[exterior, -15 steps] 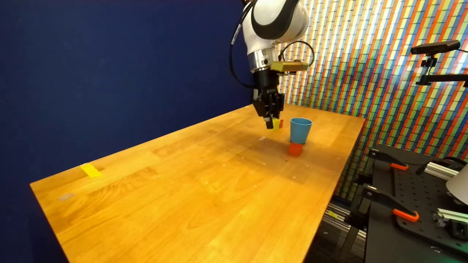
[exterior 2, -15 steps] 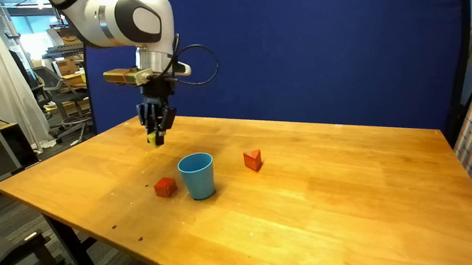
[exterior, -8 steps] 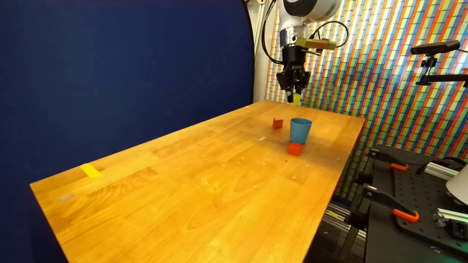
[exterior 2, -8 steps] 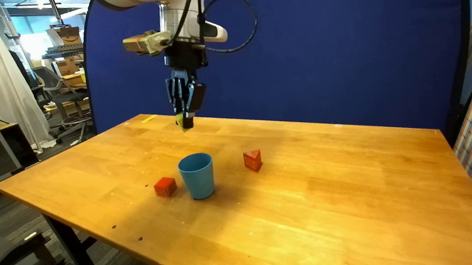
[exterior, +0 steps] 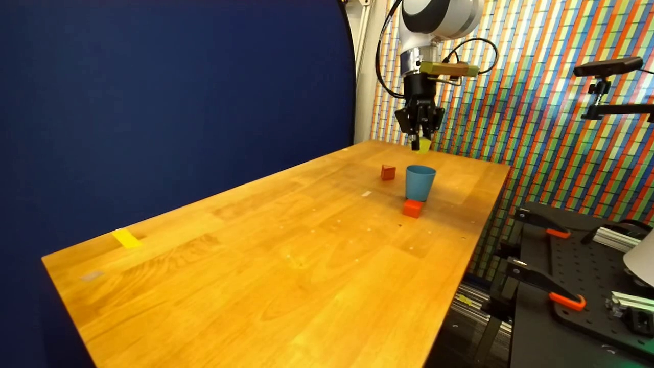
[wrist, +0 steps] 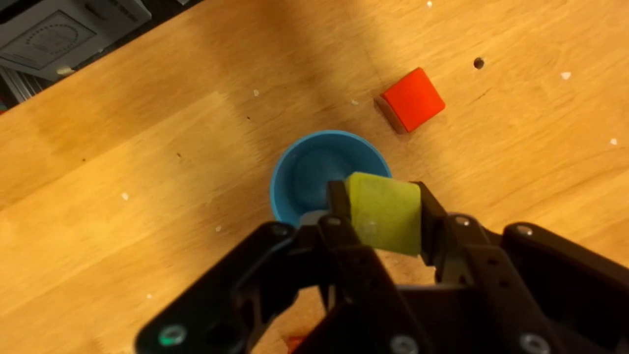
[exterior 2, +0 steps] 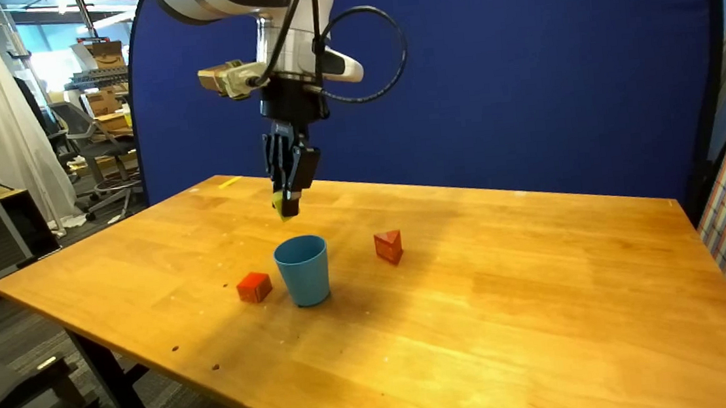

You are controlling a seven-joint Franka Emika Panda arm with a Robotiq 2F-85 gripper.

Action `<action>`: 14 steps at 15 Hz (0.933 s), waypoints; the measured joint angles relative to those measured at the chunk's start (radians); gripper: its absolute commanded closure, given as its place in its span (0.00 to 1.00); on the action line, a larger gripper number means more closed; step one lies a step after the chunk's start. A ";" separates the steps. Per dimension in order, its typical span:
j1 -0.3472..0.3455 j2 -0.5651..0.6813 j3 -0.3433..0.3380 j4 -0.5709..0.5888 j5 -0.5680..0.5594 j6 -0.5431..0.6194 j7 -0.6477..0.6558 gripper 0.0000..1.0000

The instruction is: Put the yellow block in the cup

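My gripper [wrist: 385,212] is shut on the yellow block [wrist: 388,223], with one finger pad on each side of it. The block also shows at the fingertips in both exterior views [exterior: 423,146] [exterior 2: 278,203]. The light-blue cup [wrist: 302,179] stands upright on the table, and its inside looks empty where it shows. It also shows in both exterior views [exterior: 420,184] [exterior 2: 307,276]. The gripper holds the block above the cup's rim height. In the wrist view, the block and a finger overlap the cup's lower right edge and hide part of it.
A red block [exterior 2: 254,288] stands close beside the cup. A red-orange triangular block [exterior 2: 388,248] stands on the cup's other side, mostly hidden in the wrist view. Flat yellow tape [exterior: 126,238] lies by a table edge. Black clamps [exterior: 541,281] are beside the table.
My gripper has carried the yellow block up and across toward the cup, then come down slightly in the last half second. The cup and red blocks have not moved.
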 measured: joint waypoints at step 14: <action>-0.030 -0.010 -0.009 -0.006 0.067 -0.011 -0.026 0.00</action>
